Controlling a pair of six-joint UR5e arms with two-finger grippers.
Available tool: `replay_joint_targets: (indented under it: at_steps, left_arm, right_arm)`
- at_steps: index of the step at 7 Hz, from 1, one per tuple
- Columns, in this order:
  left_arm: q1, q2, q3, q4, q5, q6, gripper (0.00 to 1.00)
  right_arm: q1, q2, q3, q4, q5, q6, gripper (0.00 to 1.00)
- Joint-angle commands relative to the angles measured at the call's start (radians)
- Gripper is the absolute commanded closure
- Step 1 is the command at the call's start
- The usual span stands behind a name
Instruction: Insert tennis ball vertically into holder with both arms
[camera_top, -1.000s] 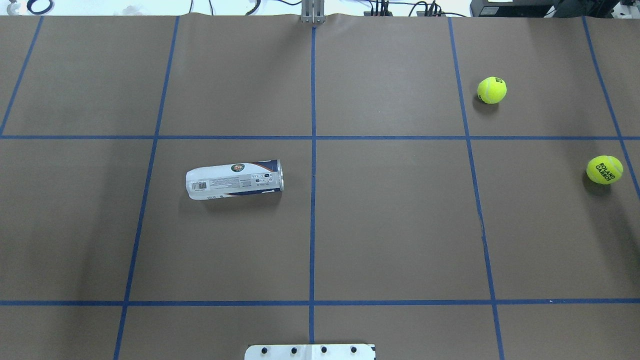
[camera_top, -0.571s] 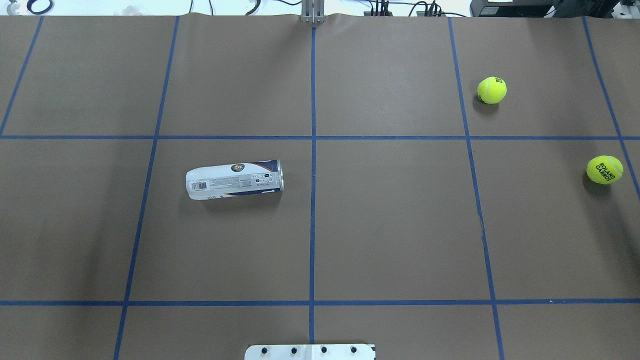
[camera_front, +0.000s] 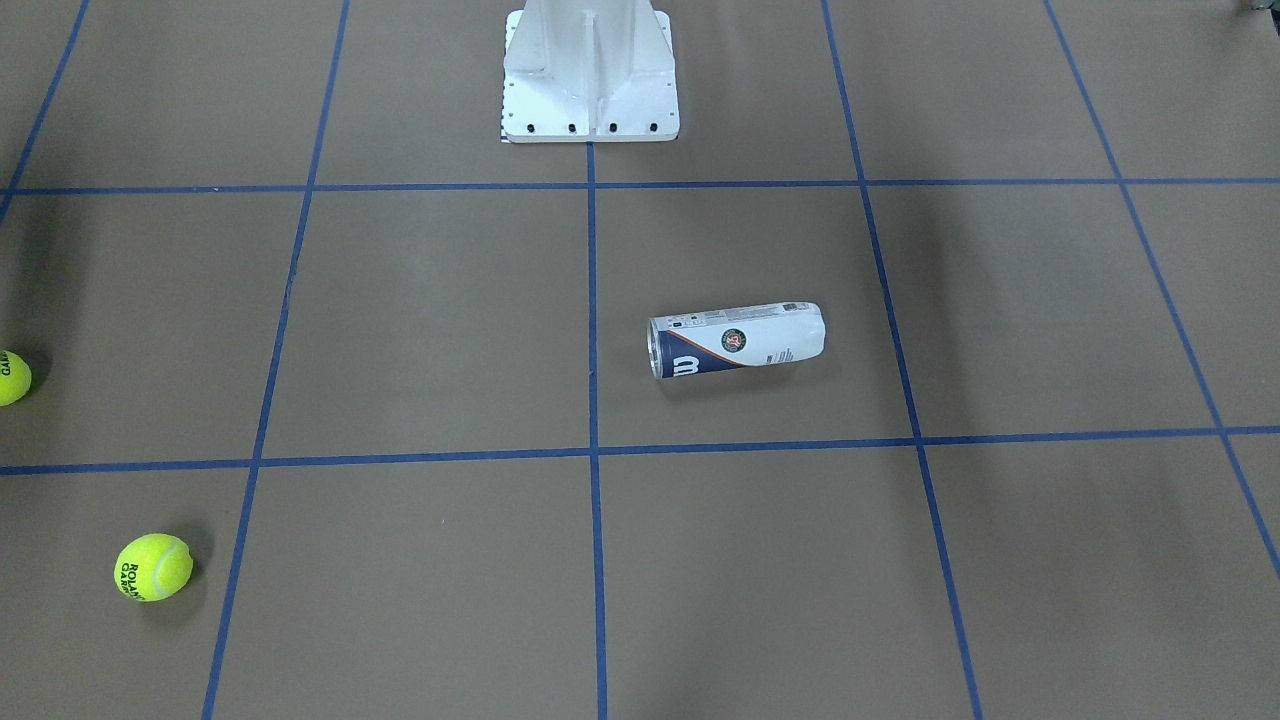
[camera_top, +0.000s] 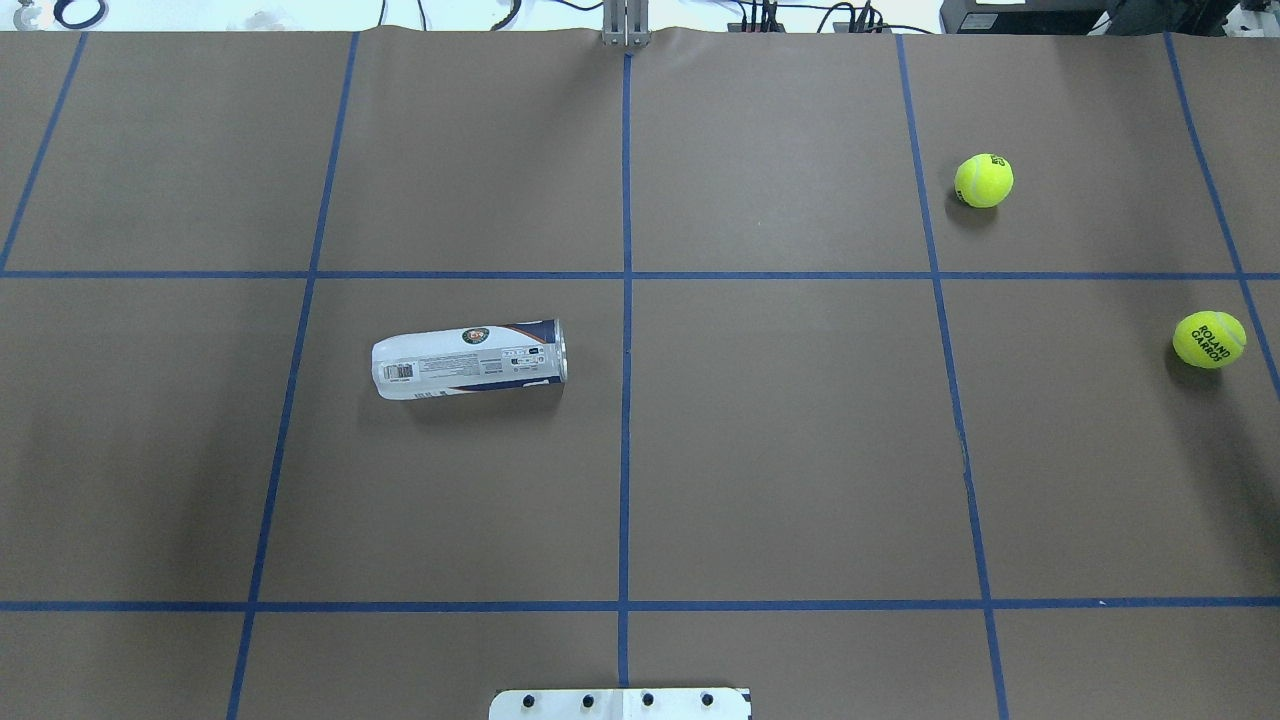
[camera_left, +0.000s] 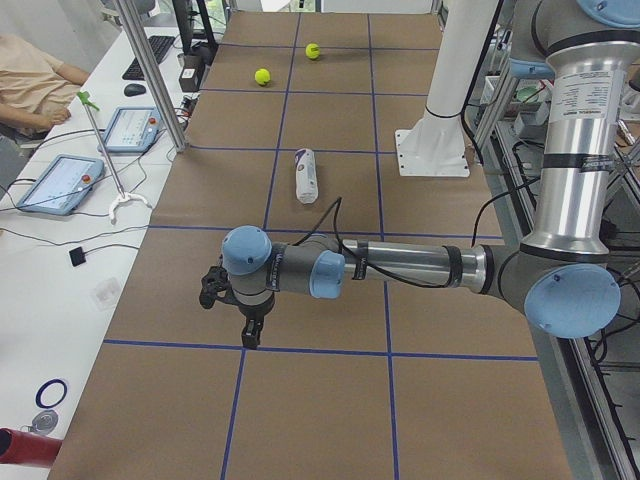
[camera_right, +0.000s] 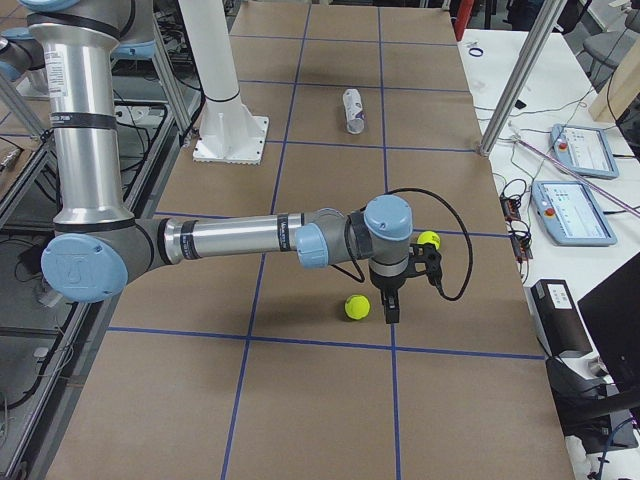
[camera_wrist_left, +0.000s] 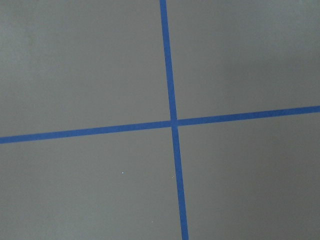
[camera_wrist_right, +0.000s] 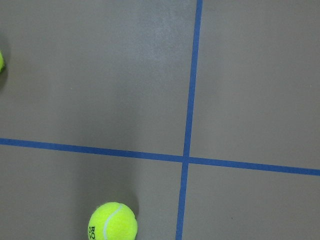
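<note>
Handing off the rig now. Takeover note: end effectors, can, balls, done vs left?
Left end effector: over bare table, nothing held; open.
Right end effector: hanging by the near tennis ball, nothing held; open too.
Holder: on its side, robot's left half. Far tennis ball: loose, right half.
Done: nothing. Left: stand holder upright, grasp a ball, insert.
</note>
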Motion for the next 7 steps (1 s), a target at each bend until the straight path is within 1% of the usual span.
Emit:
replay_joint_targets:
  at_steps: [1, 2, 4, 5, 6, 7]
  left_arm:
    - [0.002, -0.034, 0.005, -0.005, 0.0, -0.003, 0.0]
    - [0.002, -0.066, -0.006, -0.006, -0.003, -0.009, 0.0]
    - [0.005, -0.1, -0.006, -0.083, -0.016, -0.014, 0.01]
    - [0.027, -0.117, -0.004, -0.17, -0.05, -0.015, 0.01]
    - [0.087, -0.155, -0.003, -0.239, -0.05, -0.023, 0.01]
    - [0.135, -0.224, -0.001, -0.249, -0.05, -0.031, 0.01]
  right_arm:
    - [0.0, 0.008, -0.006, 0.004, 0.003, 0.02, 0.0]
    - [-0.002, 0.01, -0.01, 0.005, 0.001, 0.018, 0.0]
    - [-0.006, 0.013, -0.015, 0.005, 0.001, 0.02, 0.0]
    - [-0.006, 0.013, -0.017, 0.005, 0.003, 0.027, 0.0]
    - [-0.008, 0.013, -0.018, 0.005, 0.003, 0.029, 0.0]
    - [-0.008, 0.013, -0.018, 0.005, 0.004, 0.029, 0.0]
